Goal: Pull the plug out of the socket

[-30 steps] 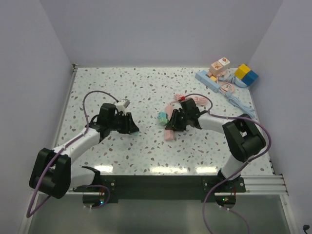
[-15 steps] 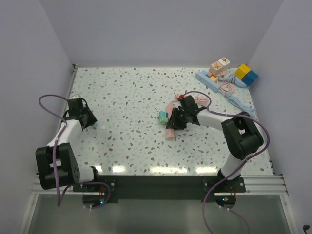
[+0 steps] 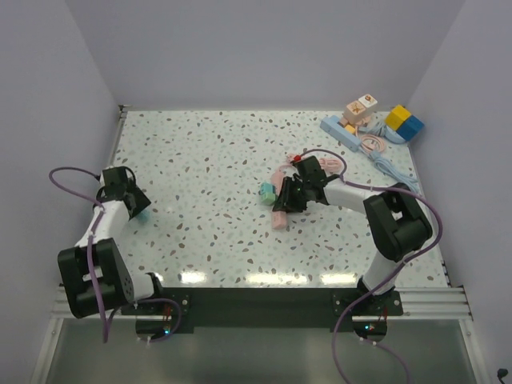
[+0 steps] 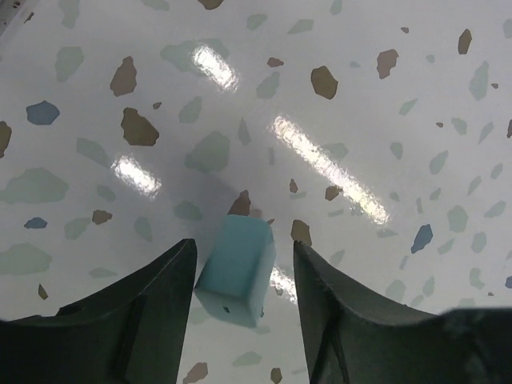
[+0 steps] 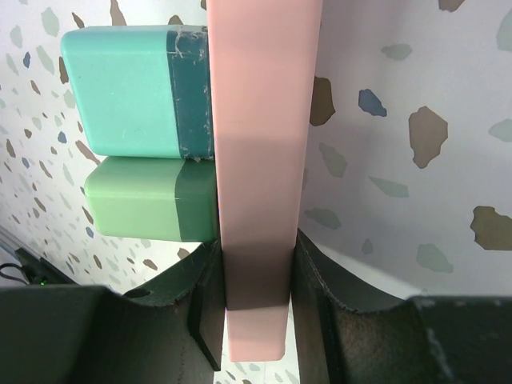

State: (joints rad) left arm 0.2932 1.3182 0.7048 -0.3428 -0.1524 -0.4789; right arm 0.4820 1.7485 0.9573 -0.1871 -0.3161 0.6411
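Evidently the pull itself is done and the release is in hand. The left gripper (image 4: pixel 242 248) stands with its fingers (image 4: pixel 144 320) parted around a light-blue plug (image 4: pixel 236 272), which is dropping towards the speckled table (image 4: pixel 360 96). There is a clear gap on one side of the plug, while the other side is so close that I cannot tell whether it touches. The plug sits between the fingertips, well apart from the socket.

The right gripper (image 5: pixel 256 254) is clamped across a pink socket strip (image 5: pixel 260 120), which runs forward out of its grip. A teal plug (image 5: pixel 120 92) and a green plug (image 5: pixel 136 198) are still seated side by side on the strip's edge, just ahead of the fingers to one side.

Next, I judge, the left gripper should open a little wider and rise straight up so it does not drag the freed plug along. The right gripper should keep the strip pinned if another plug is to be drawn.
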